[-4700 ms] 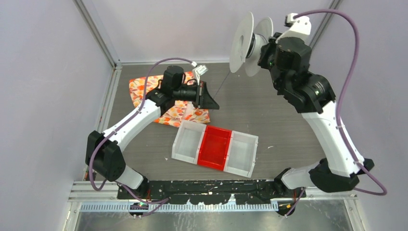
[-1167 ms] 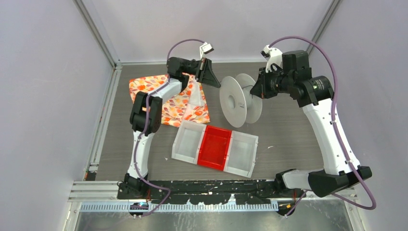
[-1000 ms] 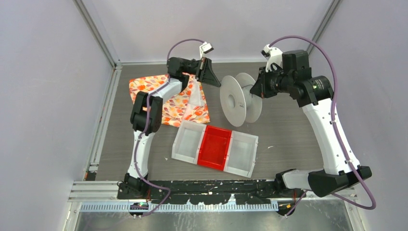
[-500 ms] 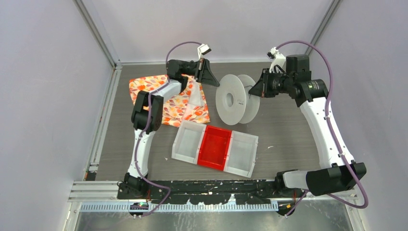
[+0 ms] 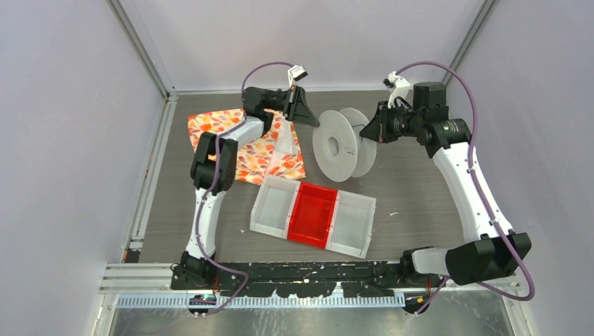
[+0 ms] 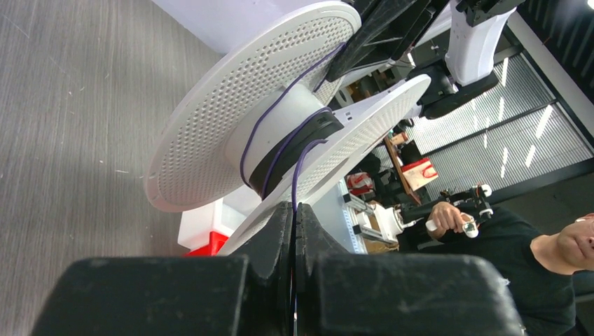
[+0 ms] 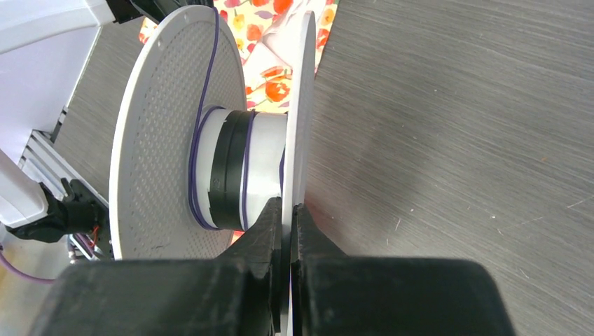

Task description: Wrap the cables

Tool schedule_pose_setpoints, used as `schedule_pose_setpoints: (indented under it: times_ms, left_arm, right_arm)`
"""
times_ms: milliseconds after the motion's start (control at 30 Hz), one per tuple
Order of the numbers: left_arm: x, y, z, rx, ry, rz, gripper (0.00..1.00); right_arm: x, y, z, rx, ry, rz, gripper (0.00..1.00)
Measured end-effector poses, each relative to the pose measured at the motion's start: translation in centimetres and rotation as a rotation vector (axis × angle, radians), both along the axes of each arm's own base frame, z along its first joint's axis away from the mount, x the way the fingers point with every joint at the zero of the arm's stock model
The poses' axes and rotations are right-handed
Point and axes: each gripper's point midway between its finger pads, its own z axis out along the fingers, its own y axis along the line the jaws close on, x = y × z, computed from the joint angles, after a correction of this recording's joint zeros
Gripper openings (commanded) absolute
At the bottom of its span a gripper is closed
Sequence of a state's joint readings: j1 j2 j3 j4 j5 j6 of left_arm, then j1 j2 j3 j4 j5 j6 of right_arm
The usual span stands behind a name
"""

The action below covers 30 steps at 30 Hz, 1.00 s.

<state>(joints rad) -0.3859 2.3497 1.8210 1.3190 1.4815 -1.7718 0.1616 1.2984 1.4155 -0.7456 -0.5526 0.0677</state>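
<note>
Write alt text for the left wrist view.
A white spool with perforated flanges fills the frame, with a few turns of thin dark cable on its hub. One strand runs down into the shut jaws of the left gripper. A grey table lies behind.

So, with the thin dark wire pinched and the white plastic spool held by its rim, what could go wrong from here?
1. The right gripper grips the white plastic spool only by one thin flange edge; a pull from the left gripper might twist it loose.
2. The few turns of thin dark wire lie spread apart on the hub, so slack could let them slide.
3. One strand climbs the perforated flange toward its rim and may snag.
</note>
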Motion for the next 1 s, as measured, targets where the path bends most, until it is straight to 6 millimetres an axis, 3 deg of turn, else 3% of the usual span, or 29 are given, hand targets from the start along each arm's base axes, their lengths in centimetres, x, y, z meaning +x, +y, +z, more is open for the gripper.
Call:
schedule_pose_setpoints:
  times_ms: [200, 500, 633, 867, 1000]
  left_arm:
    - [-0.8, 0.6, 2.0, -0.001, -0.036, -0.009, 0.0]
    - [-3.7, 1.7, 8.5, -0.052, -0.167, -0.009, 0.02]
    - [-4.9, 2.0, 10.2, -0.066, -0.199, -0.015, 0.05]
    - [-7.9, 2.2, 14.0, -0.092, -0.244, -0.033, 0.01]
    - [-10.4, 2.3, 17.1, -0.123, -0.299, -0.046, 0.0]
  right_arm:
    - [-0.5, 0.2, 1.3, 0.016, -0.05, 0.024, 0.01]
    - [-3.1, 0.9, 6.6, 0.075, -0.192, 0.094, 0.01]
    - [-4.3, 1.0, 8.2, 0.09, -0.234, 0.114, 0.01]
    - [-6.7, 0.8, 10.9, 0.105, -0.332, 0.131, 0.01]
    - [-8.7, 0.7, 12.3, 0.131, -0.497, 0.145, 0.01]
